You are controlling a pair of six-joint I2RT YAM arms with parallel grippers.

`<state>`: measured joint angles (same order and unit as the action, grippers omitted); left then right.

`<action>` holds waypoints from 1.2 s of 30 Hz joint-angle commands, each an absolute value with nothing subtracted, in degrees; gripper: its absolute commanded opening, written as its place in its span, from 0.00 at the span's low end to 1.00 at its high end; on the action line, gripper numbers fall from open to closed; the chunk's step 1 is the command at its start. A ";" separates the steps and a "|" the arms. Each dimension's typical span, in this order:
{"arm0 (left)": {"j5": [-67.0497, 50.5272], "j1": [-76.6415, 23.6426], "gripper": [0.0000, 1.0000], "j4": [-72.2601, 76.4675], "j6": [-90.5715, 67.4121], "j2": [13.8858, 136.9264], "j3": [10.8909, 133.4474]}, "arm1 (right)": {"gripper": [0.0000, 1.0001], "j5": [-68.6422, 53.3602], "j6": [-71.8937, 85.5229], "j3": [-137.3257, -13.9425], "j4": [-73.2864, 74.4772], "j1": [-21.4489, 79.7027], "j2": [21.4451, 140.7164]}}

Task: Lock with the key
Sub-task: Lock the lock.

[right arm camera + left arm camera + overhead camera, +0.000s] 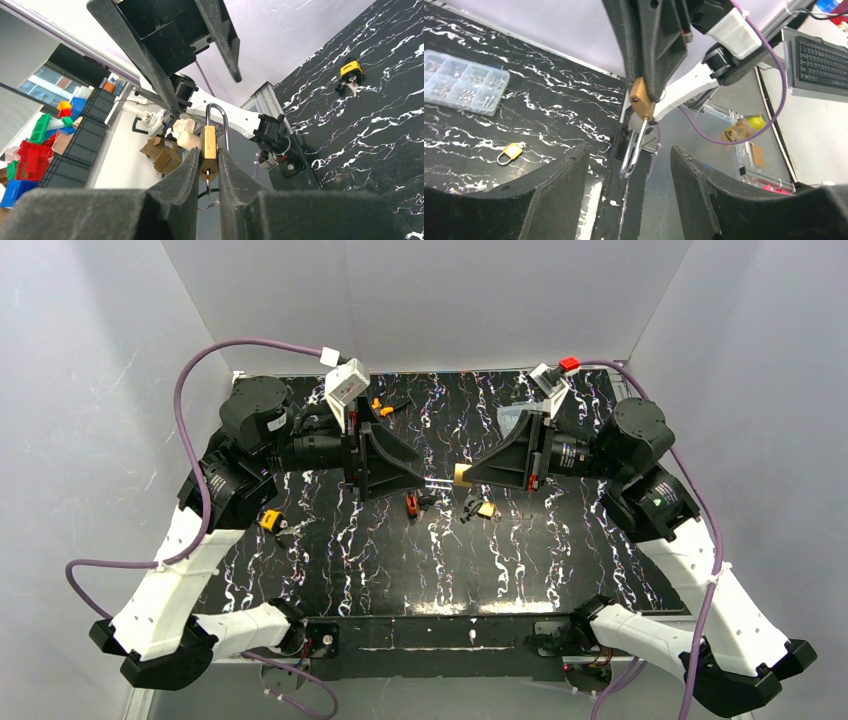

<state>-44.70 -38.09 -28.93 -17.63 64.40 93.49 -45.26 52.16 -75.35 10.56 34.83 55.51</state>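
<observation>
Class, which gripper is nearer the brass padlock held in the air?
Right: the right gripper clamps the padlock; the left gripper is open, at its shackle end.

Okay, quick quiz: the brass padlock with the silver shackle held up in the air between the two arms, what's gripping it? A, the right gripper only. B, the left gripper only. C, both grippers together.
A: the right wrist view shows the brass padlock pinched between the fingers of the right gripper, while the left gripper has its jaws wide open, not closed on it.
</observation>
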 commanded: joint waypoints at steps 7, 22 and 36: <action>-48.20 -40.10 0.53 -27.15 -17.99 64.70 93.66 | 0.01 -46.63 54.51 -79.48 8.56 34.46 56.03; -45.02 -42.39 0.34 -28.05 -17.33 65.12 93.71 | 0.01 -45.50 54.73 -80.87 9.42 34.48 56.05; -42.96 -43.44 0.06 -29.19 -16.91 64.47 93.39 | 0.01 -43.70 53.73 -80.84 10.48 34.43 55.76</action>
<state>-43.52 -42.98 -28.81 -17.55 65.52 93.44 -44.95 54.05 -78.39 11.61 34.61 56.62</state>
